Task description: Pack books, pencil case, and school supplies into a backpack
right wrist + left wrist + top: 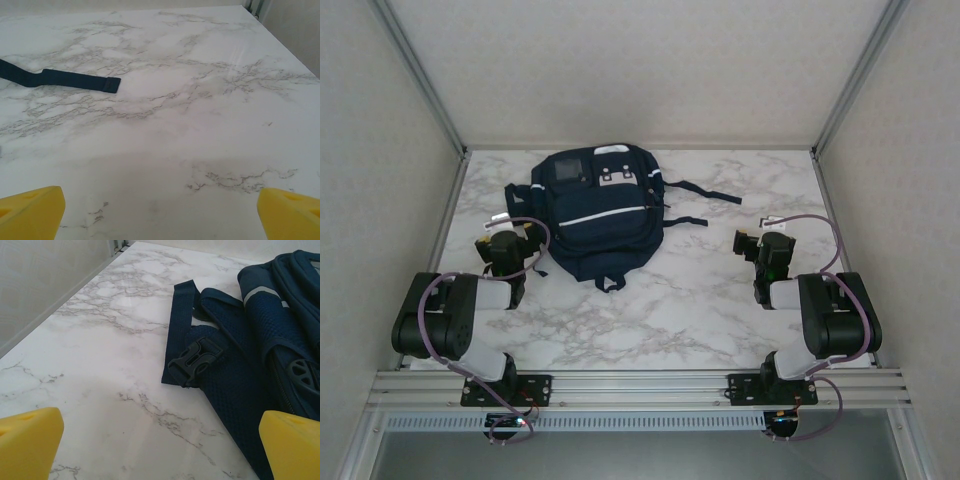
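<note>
Navy backpack point(598, 215) laid flat by the far edge of the table point(700, 310), left gripper point(161, 442) spread wide beside it, right gripper point(160, 212) spread wide near the right edge

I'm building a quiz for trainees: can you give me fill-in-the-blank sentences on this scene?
1. The backpack lies on a table with a ____ pattern.
2. The left gripper and the right gripper both stand ____, holding nothing.
3. The black buckle on the backpack's strap lies ahead of the ____ gripper.
Missing words: marble; open; left.
</note>
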### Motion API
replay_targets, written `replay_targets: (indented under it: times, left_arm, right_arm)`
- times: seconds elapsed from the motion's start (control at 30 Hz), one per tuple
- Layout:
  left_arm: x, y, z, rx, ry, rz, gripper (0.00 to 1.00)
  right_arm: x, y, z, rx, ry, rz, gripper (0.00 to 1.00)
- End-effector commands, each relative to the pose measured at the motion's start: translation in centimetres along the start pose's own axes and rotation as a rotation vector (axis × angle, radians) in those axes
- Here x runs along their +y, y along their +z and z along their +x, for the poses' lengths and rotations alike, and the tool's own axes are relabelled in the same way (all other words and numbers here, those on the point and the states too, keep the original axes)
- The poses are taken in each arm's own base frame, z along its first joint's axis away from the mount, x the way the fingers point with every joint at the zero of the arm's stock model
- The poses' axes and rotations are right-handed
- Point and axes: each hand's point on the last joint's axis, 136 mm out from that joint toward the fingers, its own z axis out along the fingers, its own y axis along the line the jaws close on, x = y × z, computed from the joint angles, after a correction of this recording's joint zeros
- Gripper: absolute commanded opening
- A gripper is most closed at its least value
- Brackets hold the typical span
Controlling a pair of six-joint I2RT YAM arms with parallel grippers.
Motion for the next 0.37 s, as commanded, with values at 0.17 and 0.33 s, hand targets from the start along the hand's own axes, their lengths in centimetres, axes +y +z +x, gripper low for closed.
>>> replay_targets:
  times: [0.17, 0.33]
  left_arm:
    - [-0.48, -0.03, -0.75, -0.030, -0.004, 0.019, 1.00]
    - [-0.47, -0.01, -0.71, -0.027, -0.004, 0.020, 1.00]
  right_arm:
    - [0.32, 0.11, -0.96, -0.031, 0.015, -0.009, 0.99]
    - [0.37, 0.06, -0.94, -0.033, 0.013, -0.012, 0.99]
